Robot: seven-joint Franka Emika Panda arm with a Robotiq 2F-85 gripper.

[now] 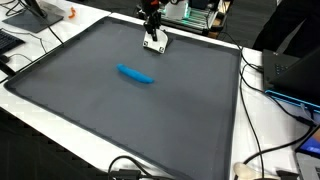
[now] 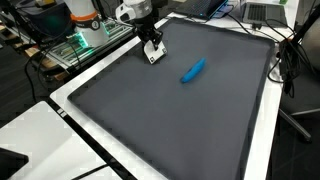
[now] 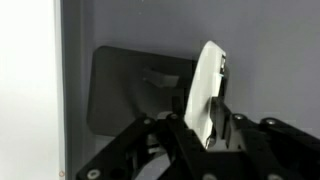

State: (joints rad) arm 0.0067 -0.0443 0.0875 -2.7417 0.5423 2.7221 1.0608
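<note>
Tool (image 1: 154, 39) pinches upright white block (image 3: 207, 88) between half-closed jaws, blue object (image 1: 136, 75) well apart.

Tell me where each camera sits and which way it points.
Exterior view: raised beyond the near edge of the grey mat, looking down across it at the blue object; the tool, at a white piece, shows far off.
Exterior view: raised off a corner, looking diagonally over the grey mat; tool and arm show.
Wrist view: on the wrist, looking along the tool at the white piece and grey mat.
Both exterior views share grey mat, blue object, tool.
</note>
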